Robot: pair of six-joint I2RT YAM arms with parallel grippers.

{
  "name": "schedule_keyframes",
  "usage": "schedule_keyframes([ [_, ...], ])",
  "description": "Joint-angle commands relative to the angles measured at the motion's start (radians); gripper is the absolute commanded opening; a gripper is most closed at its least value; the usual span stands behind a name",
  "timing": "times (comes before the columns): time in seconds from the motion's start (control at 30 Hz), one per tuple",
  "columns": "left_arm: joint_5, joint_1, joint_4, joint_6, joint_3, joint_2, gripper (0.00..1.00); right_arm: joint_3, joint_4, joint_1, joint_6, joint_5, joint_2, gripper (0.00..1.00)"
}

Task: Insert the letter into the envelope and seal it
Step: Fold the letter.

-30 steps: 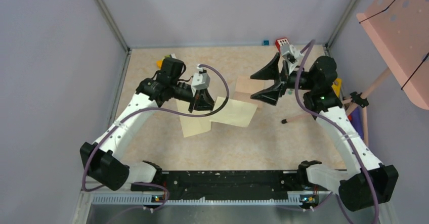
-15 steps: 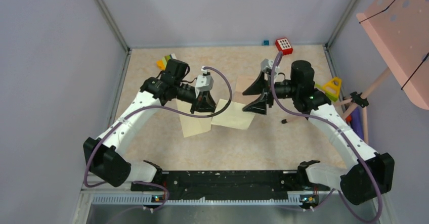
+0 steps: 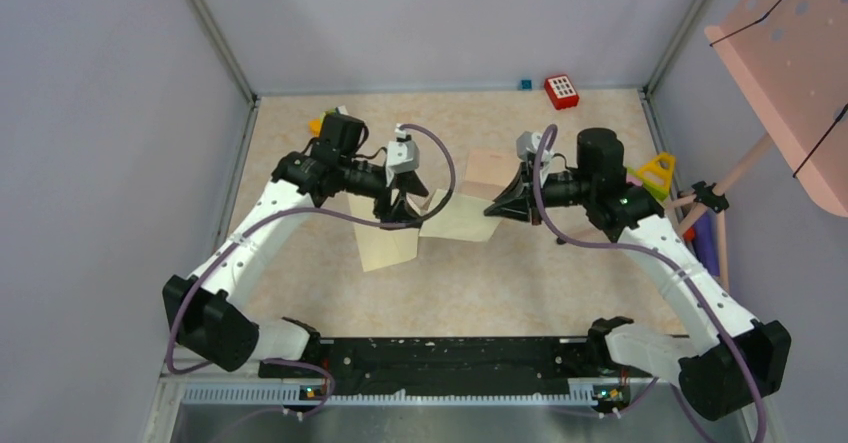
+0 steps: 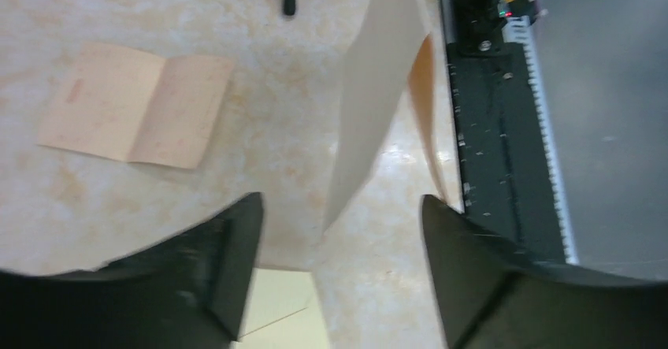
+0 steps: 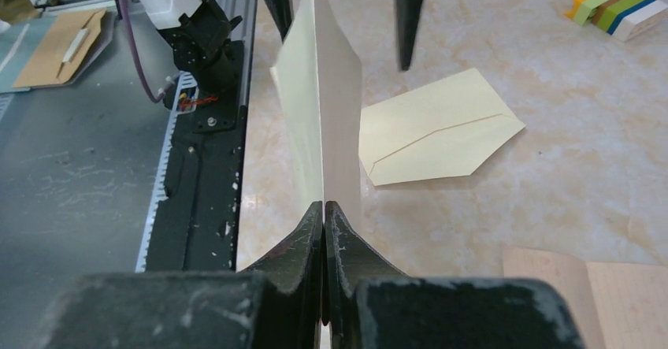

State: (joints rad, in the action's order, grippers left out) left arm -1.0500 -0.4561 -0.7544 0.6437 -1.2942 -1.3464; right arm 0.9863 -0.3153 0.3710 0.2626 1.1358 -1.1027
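In the right wrist view, our right gripper (image 5: 324, 207) has its jaws pressed together on the near edge of a pale sheet (image 5: 303, 89). The sheet stands on edge and runs straight away from the gripper. From above that pinch is hidden, and we see only a dark wedge meeting the sheet's right end.

Just past the sheet's far end, the left gripper (image 4: 340, 203) is spread wide. Its own camera shows the sheet rising between the two fingers with a gap on either side, touching neither.

The envelope (image 5: 441, 128) lies flat on the table (image 3: 480, 283), ahead of the right gripper and to the right of the held sheet. Its flap is open and points right. In the left wrist view only a corner of it shows, directly under the left gripper by its left finger. We cannot make out any mark on its face.

A tan folded sheet (image 4: 134, 113) lies well ahead and left of the left gripper. Close on the left of the right gripper runs the black base rail (image 5: 201, 176), so there is little room that way. To its right, bare table stretches past the envelope to some coloured blocks (image 5: 618, 10) far off. From above, the walls stand well clear of both grippers
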Motion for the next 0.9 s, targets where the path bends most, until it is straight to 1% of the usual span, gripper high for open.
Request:
schedule_keyframes([
  [0.0, 0.036, 0.118, 0.102, -0.096, -0.05, 0.065, 0.9, 0.007, -0.039, 0.01, 0.086, -0.027, 0.055, 0.0],
  [0.07, 0.007, 0.188, 0.131, -0.146, -0.084, 0.073, 0.95, 0.003, -0.054, 0.009, 0.099, -0.037, 0.06, 0.0],
  [0.13, -0.022, 0.235, 0.127, -0.167, -0.125, 0.079, 0.97, -0.012, -0.053, 0.008, 0.103, -0.048, 0.065, 0.0],
  [0.27, -0.09, 0.239, 0.103, -0.191, -0.2, 0.084, 0.98, -0.033, -0.035, 0.009, 0.094, -0.066, 0.061, 0.0],
  [0.33, -0.092, 0.196, 0.102, -0.217, -0.222, 0.07, 0.98, -0.034, -0.023, 0.009, 0.078, -0.062, 0.05, 0.0],
  [0.53, 0.042, 0.0, 0.041, -0.174, -0.261, 0.001, 0.98, -0.041, -0.01, 0.009, 0.06, -0.059, 0.03, 0.0],
  [0.7, 0.091, -0.082, 0.035, -0.19, -0.313, -0.079, 0.98, -0.047, -0.004, 0.009, 0.055, -0.057, 0.029, 0.0],
  [0.77, 0.127, -0.116, 0.029, -0.192, -0.336, -0.108, 0.96, -0.051, 0.001, 0.009, 0.053, -0.058, 0.028, 0.0],
  [0.87, 0.174, -0.159, 0.02, -0.192, -0.354, -0.142, 0.88, -0.054, 0.005, 0.01, 0.052, -0.063, 0.025, 0.0],
])
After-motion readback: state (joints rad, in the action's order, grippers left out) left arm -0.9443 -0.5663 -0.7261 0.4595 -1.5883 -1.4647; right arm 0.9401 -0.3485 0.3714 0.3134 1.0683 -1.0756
